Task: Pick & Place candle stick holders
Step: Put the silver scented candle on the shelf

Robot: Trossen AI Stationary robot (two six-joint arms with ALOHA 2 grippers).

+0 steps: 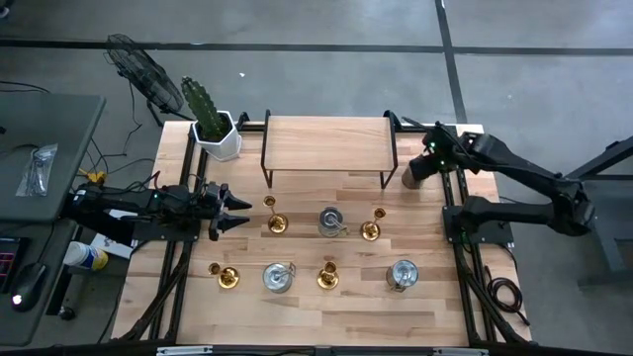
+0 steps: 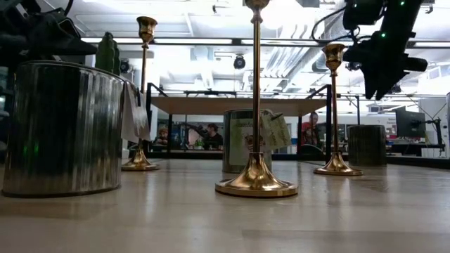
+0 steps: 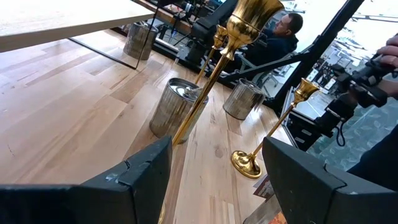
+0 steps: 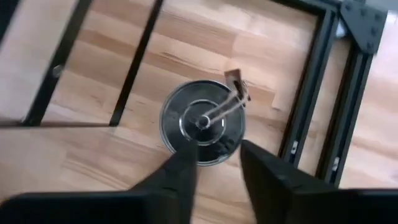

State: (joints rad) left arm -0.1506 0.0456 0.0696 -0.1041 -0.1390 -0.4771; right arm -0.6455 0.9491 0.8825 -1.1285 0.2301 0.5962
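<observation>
A string-tied tag (image 4: 236,84) hangs off the silver holder (image 4: 202,121); no writing legible.

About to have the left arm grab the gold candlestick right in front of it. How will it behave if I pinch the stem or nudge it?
The gold candlestick has a tall slim stem over a small flared base, so a sideways nudge would probably tip it. Its polished metal looks slippery, so a pinch may slide. It looks rigid. The left gripper stands open beside it.

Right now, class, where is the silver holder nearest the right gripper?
In the high view the silver holder stands at the table's right edge, beside the wooden shelf's right leg, directly under the right gripper.
</observation>
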